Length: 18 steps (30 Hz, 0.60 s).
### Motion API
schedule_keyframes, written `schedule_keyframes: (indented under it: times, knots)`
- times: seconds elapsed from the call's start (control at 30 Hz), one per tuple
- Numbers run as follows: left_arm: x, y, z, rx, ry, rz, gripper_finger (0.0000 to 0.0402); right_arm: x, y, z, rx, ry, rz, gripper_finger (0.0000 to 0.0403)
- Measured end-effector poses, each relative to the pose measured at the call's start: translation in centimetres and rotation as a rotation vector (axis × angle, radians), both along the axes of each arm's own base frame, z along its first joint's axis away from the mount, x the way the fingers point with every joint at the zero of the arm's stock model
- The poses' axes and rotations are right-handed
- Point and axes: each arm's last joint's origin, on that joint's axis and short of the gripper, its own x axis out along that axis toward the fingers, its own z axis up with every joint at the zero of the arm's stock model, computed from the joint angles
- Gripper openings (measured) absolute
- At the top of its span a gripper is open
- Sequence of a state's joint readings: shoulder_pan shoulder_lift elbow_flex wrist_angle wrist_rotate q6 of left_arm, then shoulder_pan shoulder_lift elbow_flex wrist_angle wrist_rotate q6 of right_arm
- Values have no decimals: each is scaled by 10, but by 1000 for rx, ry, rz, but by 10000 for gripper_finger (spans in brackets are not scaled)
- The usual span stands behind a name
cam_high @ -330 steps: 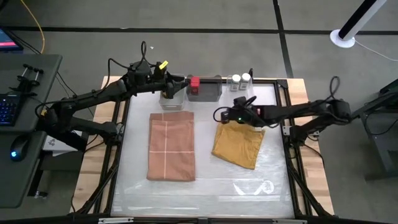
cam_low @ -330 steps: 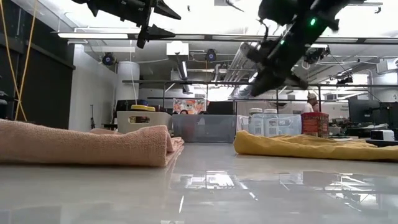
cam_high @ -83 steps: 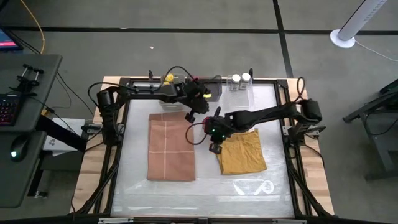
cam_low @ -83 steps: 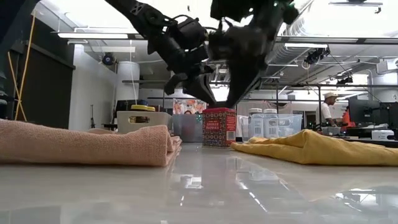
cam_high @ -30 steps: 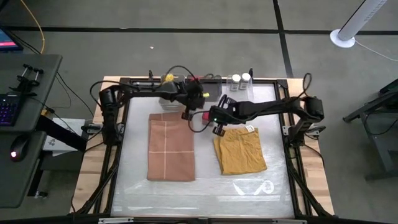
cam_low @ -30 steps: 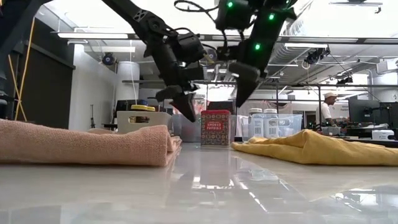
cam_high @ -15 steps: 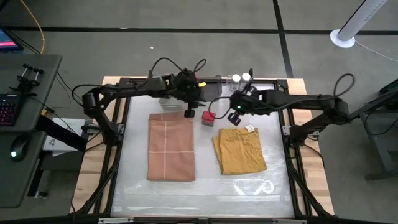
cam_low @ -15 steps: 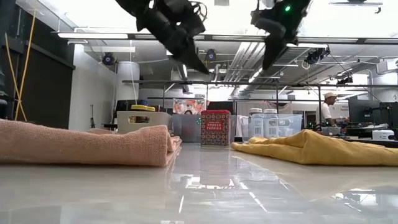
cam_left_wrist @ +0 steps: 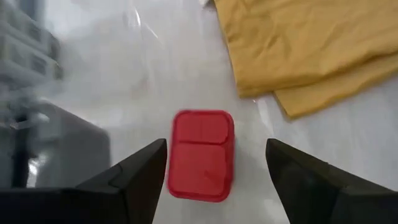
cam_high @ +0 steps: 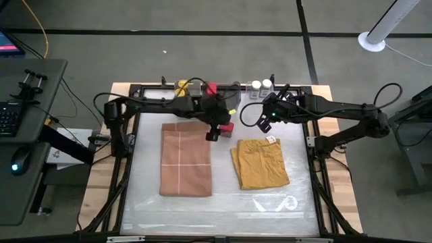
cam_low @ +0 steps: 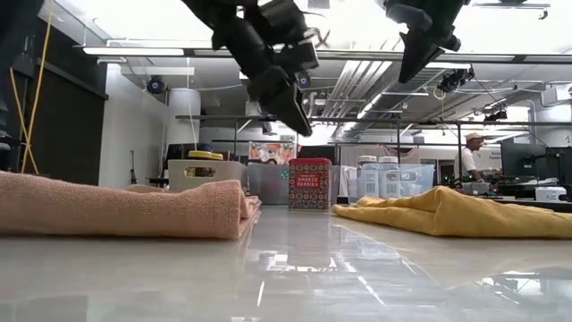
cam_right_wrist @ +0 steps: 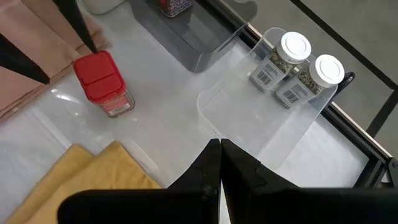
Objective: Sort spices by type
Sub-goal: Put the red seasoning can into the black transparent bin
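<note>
From my console, nearest the front of the table I see two folded cloths: the pink cloth (cam_high: 185, 159) on the left and the mustard cloth (cam_high: 260, 164) on the right, both lying flat.

Just beyond them, between their far ends, a red tin (cam_left_wrist: 201, 154) stands upright on the bare table (cam_high: 223, 202), free of both arms. My left gripper (cam_left_wrist: 214, 171) hangs directly above it with its fingers spread apart on either side, not touching it; in the low view the tin (cam_low: 309, 184) stands alone with the gripper (cam_low: 290, 98) well above.

My right gripper (cam_right_wrist: 221, 149) is farther right and back, raised over the table with its fingers pressed together and holding nothing. Its wrist camera looks down on the red tin (cam_right_wrist: 102, 84) beside the mustard cloth's corner.

At the far edge, a clear bin (cam_right_wrist: 273, 118) holds the two white-topped shakers (cam_right_wrist: 298, 68), standing side by side against its far wall. Left of that, a grey bin (cam_right_wrist: 186, 37) holds the second red tin (cam_high: 211, 88). Farther left again, a white bin (cam_low: 207, 173) holds a yellow-lidded jar (cam_high: 181, 86); I cannot tell whether a second jar sits with it.
</note>
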<state>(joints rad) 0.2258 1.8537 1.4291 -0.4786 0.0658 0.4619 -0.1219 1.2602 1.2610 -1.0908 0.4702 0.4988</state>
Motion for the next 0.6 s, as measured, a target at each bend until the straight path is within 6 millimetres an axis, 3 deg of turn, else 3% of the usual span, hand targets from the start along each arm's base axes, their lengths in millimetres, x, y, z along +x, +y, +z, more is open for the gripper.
schedule_keyframes:
  times: [0.23,0.4,0.6]
  knots:
    - [20,12,6,-76,17,48,262,0,1,0,20,-2,11,0]
    - [24,21,-8,-159,115,38,262,0,1,0,26,-2,14,0]
    - [29,27,-20,-121,137,73,262,0,1,0,30,-3,16,0]
